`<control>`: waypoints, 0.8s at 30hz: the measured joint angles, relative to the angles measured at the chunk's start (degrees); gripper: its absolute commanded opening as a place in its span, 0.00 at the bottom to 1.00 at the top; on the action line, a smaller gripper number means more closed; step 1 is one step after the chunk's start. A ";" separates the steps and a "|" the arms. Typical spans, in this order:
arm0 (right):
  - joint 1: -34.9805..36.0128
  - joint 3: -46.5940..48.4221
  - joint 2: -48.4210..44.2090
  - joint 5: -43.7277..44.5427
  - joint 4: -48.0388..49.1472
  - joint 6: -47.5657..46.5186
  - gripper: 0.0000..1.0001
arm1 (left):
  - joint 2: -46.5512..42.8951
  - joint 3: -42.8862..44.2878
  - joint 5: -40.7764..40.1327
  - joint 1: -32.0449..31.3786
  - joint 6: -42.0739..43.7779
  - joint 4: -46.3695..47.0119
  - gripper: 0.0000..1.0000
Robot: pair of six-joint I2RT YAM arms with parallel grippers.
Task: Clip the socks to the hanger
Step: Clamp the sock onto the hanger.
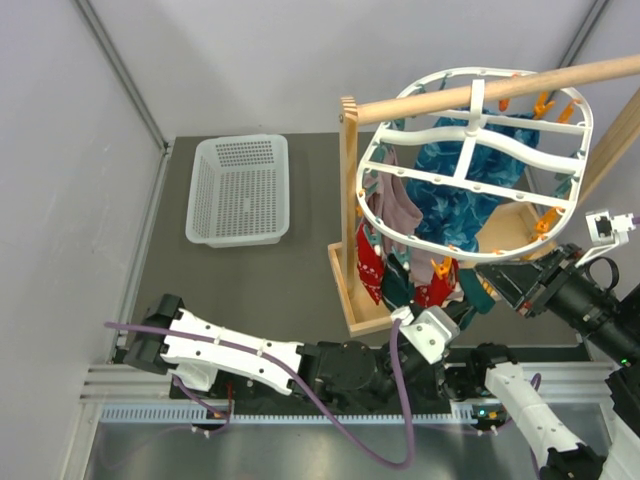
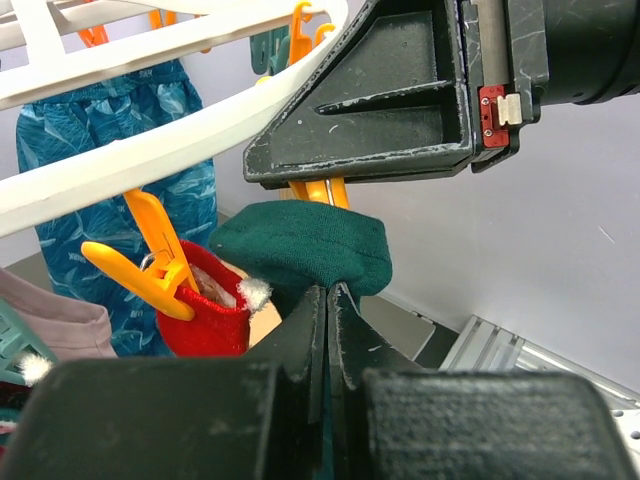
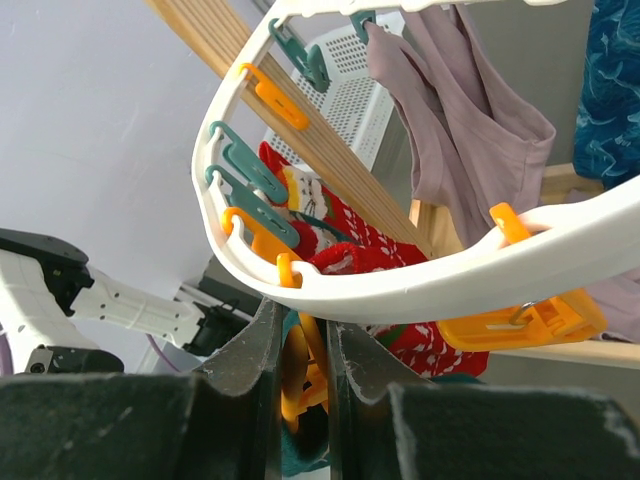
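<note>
Right at the near rim of the hanger (image 1: 470, 130), both arms meet under the white frame. The left jaws are pressed together on a dark green sock (image 2: 300, 245). They grip it from underneath, so the bundle sits on top of the fingertips. Its long axis runs roughly crosswise to them, left to right in the left wrist view.

Directly above the sock, touching or all but touching its top, hangs an orange clip (image 2: 320, 192). The right jaws are pinching that clip just below the rim. So the sock lies below the clip, with the left arm carrying it and the right arm holding the target. The move ahead, as I judge it, is a short lift by the left arm to feed the sock's upper edge into the clip's mouth. Whether that mouth is spread I cannot tell.

Just beside, to the left in that view, a red sock (image 2: 205, 310) hangs from a second clip (image 2: 150, 265). More red socks (image 3: 350, 240) are pegged along the rim.
</note>
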 measured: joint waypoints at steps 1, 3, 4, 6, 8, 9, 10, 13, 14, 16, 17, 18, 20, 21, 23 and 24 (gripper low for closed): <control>0.00 0.02 -0.02 0.00 0.07 0.00 0.02 | 0.02 0.00 -0.11 0.00 0.00 0.02 0.00; 0.00 0.02 -0.02 0.00 0.15 0.00 0.04 | 0.02 -0.02 -0.17 0.00 0.00 0.02 0.00; 0.00 0.02 -0.02 -0.02 0.20 0.00 0.04 | 0.02 -0.13 -0.24 0.00 0.00 0.07 0.00; 0.00 0.04 -0.02 -0.02 0.24 0.00 0.02 | 0.02 -0.48 -0.33 0.00 0.00 0.24 0.00; 0.00 0.11 -0.02 0.00 0.24 0.00 0.00 | 0.02 -0.98 -0.52 0.00 -0.02 0.22 0.00; 0.00 0.15 -0.02 0.00 0.22 0.00 0.00 | 0.02 -1.20 -0.72 0.00 -0.02 0.17 0.00; 0.00 0.24 -0.02 0.04 0.22 -0.02 0.00 | 0.02 -1.38 -0.81 0.00 -0.04 0.13 0.00; 0.00 1.66 0.24 0.57 -0.24 -0.09 0.00 | 0.02 -1.73 -1.29 0.00 -0.66 -0.50 0.00; 0.00 2.25 0.35 0.74 -0.33 -0.11 0.00 | 0.00 -1.92 -1.33 0.00 -1.16 -0.81 0.00; 0.00 3.82 0.66 1.27 -0.59 -0.42 0.00 | -0.15 -2.69 -1.38 0.00 -2.08 -1.70 0.00; 0.00 4.42 0.74 1.46 -0.63 -0.55 0.00 | -0.35 -3.30 -1.38 0.00 -2.64 -2.23 0.00; 0.02 4.96 0.76 1.64 -0.68 -0.72 0.00 | -0.55 -3.80 -1.33 0.00 -3.17 -2.97 0.00; 0.00 5.51 0.81 1.95 -0.68 -1.11 0.00 | -1.11 -4.87 -1.18 0.00 -4.35 -4.66 0.00; 0.00 5.75 0.85 2.03 -0.81 -1.16 0.00 | -1.40 -5.27 -1.18 0.00 -4.70 -5.05 0.00; 0.02 5.77 0.90 2.08 -0.81 -1.16 0.00 | -1.97 -5.66 -1.14 0.00 -5.35 -5.92 0.00; 0.00 5.77 0.96 2.05 -0.79 -1.14 0.00 | -2.12 -5.66 -1.11 0.00 -5.64 -6.08 0.00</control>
